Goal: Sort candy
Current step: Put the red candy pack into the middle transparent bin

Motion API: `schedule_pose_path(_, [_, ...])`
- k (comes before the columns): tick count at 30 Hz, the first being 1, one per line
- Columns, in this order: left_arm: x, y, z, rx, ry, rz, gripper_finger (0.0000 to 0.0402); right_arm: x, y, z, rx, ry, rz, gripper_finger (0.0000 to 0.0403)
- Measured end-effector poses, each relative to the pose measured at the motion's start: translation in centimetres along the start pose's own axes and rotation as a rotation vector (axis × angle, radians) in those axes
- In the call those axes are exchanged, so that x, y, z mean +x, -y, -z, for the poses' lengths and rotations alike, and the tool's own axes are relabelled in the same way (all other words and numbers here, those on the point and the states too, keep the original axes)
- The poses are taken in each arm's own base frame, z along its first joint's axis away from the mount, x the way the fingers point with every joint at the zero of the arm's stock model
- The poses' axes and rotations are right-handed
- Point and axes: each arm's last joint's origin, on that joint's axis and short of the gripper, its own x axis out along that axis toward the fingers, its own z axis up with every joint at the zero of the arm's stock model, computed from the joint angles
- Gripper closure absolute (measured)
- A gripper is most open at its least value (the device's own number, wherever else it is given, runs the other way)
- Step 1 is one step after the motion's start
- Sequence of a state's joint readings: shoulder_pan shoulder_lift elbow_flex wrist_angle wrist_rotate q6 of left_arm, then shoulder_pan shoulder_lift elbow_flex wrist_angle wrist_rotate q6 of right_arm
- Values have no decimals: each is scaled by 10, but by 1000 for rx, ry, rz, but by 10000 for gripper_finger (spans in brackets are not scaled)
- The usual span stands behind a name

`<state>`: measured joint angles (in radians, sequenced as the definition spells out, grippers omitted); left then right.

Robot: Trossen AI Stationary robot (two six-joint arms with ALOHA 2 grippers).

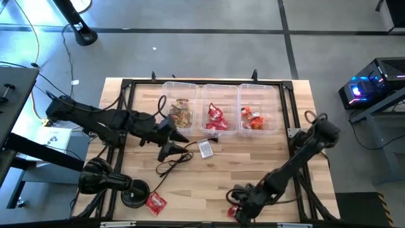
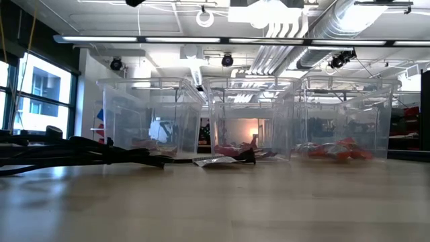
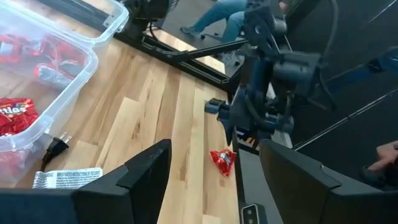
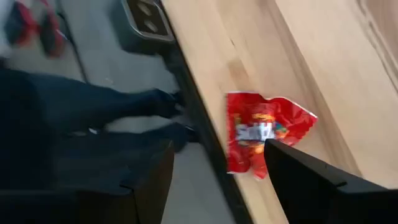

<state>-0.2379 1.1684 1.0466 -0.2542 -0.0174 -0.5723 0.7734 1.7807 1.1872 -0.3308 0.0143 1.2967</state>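
Three clear bins stand in a row at the table's far side: the left bin [image 1: 180, 111] holds brown and gold candy, the middle bin [image 1: 217, 117] red candy, the right bin [image 1: 254, 118] orange-red candy. One red candy [image 4: 264, 127] lies flat at the table's near edge. My right gripper [image 4: 217, 186] hangs open just over it, slanting down; its fingers stand on either side of the candy's near end. Another red candy [image 1: 155, 201] lies near the table's front left. My left gripper [image 1: 182, 137] is open and holds nothing, in front of the left bin.
A grey tag [image 1: 205, 149] with a black cable [image 1: 174, 161] lies in front of the bins. A black frame [image 1: 126, 83] runs around the table top. In the left wrist view my right arm [image 3: 267, 93] stands beyond the red candy [image 3: 222, 160].
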Motion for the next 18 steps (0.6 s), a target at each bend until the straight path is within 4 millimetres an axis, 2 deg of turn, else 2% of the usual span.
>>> schedule_pose_path(3, [8, -2, 3, -11, -22, -14, 163, 21, 1, 1, -15, -35, 50, 158])
schedule_pose_path(7, [15, -3, 6, -28, -37, -24, 163, 49, 13, 5, -21, -76, 149, 158])
schedule_pose_path(11, [15, -2, 3, -36, -13, -8, 163, 56, 15, 9, -39, -80, 175, 177])
schedule_pose_path(14, [14, 0, 1, -46, 11, 7, 163, 53, 20, 12, -67, -81, 242, 242])
schedule_pose_path(17, [10, 1, -4, -35, 50, 29, 163, 45, 25, 12, -110, -98, 311, 348])
schedule_pose_path(18, [9, 1, -6, -33, 61, 34, 163, 41, 27, 12, -127, -107, 335, 371])
